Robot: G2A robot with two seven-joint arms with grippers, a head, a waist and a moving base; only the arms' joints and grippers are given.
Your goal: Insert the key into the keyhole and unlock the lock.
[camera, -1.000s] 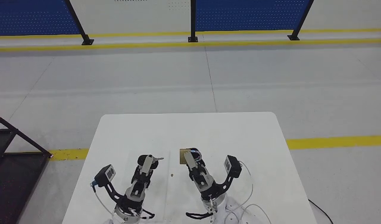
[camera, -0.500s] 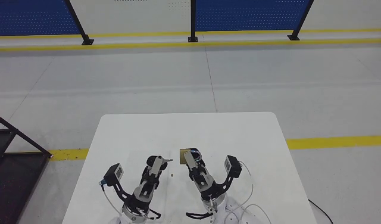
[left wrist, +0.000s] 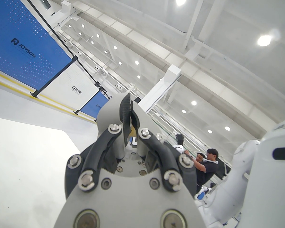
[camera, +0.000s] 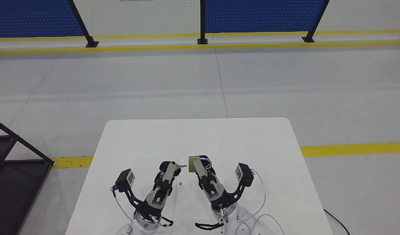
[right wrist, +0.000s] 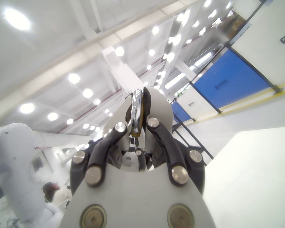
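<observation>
Above the middle of the counter [camera: 250, 141], well inside its edges, the key [camera: 180, 168] is pinched in the left gripper [left wrist: 130, 112] just beside the lock [right wrist: 135, 112], which is clamped in the right gripper [right wrist: 139, 104].

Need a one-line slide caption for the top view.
Above the white table, the left gripper holds a small metal key beside the brass padlock gripped by the right gripper.

A white rounded-corner table [camera: 194, 135] stands on pale grey floor [camera: 219, 85]; yellow painted stripes [camera: 262, 45] run before blue-and-white partition panels [camera: 262, 7]; a black metal frame [camera: 19, 149], perhaps a stand, sits beside the table.
</observation>
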